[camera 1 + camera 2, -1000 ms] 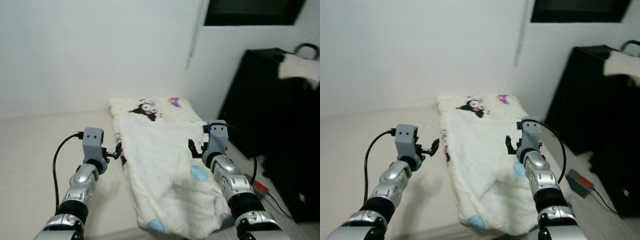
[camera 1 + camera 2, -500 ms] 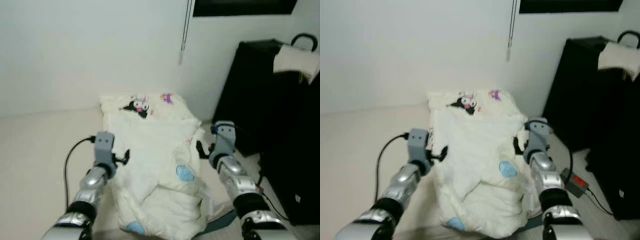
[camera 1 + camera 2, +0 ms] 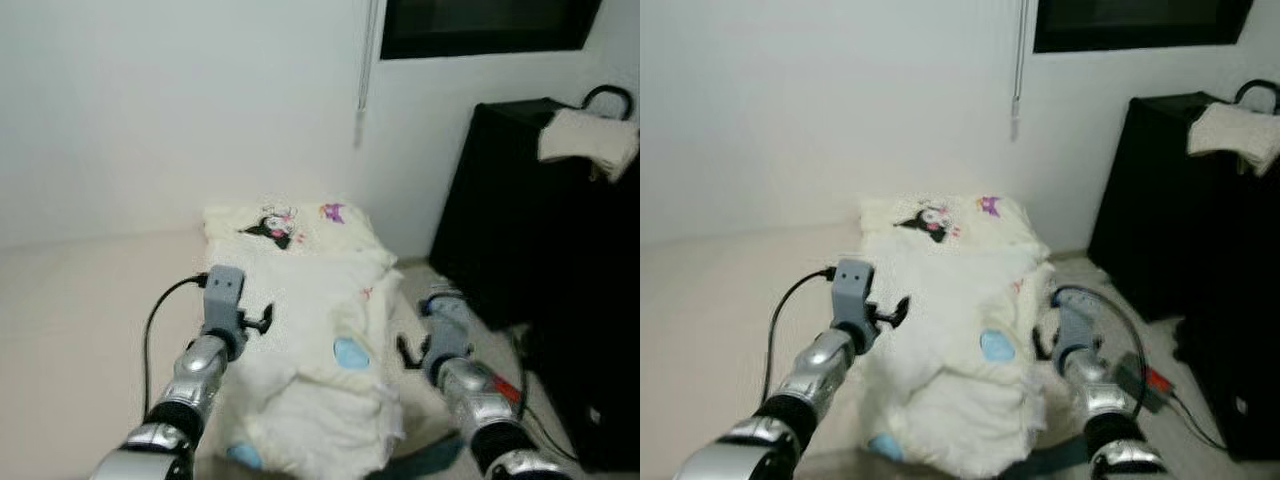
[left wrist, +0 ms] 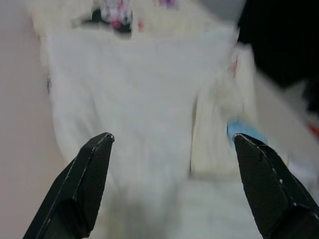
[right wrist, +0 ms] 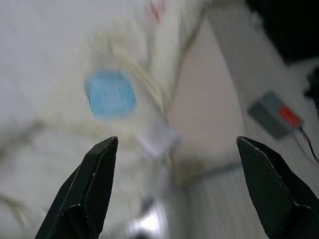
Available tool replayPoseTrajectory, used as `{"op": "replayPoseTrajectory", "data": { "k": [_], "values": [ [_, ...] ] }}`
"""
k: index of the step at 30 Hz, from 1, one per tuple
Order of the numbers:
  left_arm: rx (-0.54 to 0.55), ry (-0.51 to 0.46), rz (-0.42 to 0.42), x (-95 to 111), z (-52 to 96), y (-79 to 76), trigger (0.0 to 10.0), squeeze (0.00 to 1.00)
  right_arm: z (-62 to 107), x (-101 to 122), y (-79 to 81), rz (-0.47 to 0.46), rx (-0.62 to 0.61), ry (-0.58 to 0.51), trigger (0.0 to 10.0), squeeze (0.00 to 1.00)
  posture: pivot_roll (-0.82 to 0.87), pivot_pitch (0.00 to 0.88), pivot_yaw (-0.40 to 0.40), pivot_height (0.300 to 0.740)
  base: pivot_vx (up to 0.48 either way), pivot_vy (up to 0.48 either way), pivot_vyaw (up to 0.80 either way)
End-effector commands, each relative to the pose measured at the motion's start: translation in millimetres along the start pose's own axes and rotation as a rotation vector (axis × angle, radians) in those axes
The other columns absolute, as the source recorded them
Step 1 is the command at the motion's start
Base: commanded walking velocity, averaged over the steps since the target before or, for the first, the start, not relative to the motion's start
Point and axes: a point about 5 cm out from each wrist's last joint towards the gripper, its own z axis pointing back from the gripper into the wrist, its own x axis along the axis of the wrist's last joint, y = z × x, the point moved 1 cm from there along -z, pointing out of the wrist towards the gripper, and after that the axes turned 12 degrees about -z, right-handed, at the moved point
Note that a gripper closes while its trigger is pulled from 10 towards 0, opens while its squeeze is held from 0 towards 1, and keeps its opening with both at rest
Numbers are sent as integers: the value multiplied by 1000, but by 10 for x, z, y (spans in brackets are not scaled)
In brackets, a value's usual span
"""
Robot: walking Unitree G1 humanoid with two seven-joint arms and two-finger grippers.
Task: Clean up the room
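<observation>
Two grippers frame a cream-white fleecy blanket (image 3: 305, 330) printed with cartoon figures and blue spots, lying on the pale bed (image 3: 80, 320) along its right side, with its far end near the white wall. The left gripper (image 3: 262, 322) hovers over the blanket's left part with fingers (image 4: 89, 174) spread wide and holding nothing; the right gripper (image 3: 405, 352) sits low at the blanket's right edge, above the floor gap beside the black cabinet (image 3: 540, 250), fingers (image 5: 94, 179) likewise apart and empty. I'd judge the blanket-tidying step is in hand, between grasps. Its long axis runs from near to far, the cartoon-face end pointing away, while the near end is bunched into a heap. Next, each gripper probably needs to close on an edge of that heap to fold it or spread it flat.
</observation>
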Motion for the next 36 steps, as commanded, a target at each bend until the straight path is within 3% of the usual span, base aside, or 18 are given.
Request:
{"op": "replayPoseTrajectory", "data": {
  "k": [1, 3, 8, 11, 16, 23, 30, 33, 36],
  "values": [
    [2, 87, -22, -182, 55, 21, 10000, 0, 6, -53, -26, 26, -3, 10, 10000, 0, -129, 0, -36, 726, 0, 0, 0],
    [19, 175, 3, -414, 156, 56, 10000, 0, 26, -167, -83, 29, -25, 43, 10000, 0, -124, 0, -39, 726, 0, 0, 0],
    [29, 270, 15, -671, 291, 65, 10000, 0, 37, -218, -111, 34, -37, 61, 10000, 0, -122, 0, -38, 726, 0, 0, 0],
    [20, 413, 23, -1041, 525, -1, 10000, 0, 34, -259, -98, 50, -37, 74, 10000, 0, -126, 0, -33, 726, 0, 0, 0],
    [26, 480, 56, -1210, 649, -45, 10000, 0, 46, -375, -80, 20, -37, 111, 10000, 0, -133, 0, -26, 726, 0, 0, 0],
    [47, 447, 125, -1167, 618, -52, 10000, 0, 35, -369, 57, 50, 44, 91, 10000, 0, -130, 0, -30, 726, 0, 0, 0],
    [40, 272, 197, -753, 334, -41, 10000, 0, 24, -327, 108, 129, 87, 84, 10000, 0, -146, 0, -27, 726, 0, 0, 684],
    [-18, 119, 231, -382, 139, -93, 10000, 0, 26, -328, 84, 128, 82, 82, 10000, 0, -148, 0, -23, 726, 0, 0, 794],
    [-46, 54, 236, -219, 70, -124, 10000, 0, 27, -330, 65, 128, 72, 82, 10000, 0, -149, 0, -25, 726, 0, 0, 794]
  ]
}}
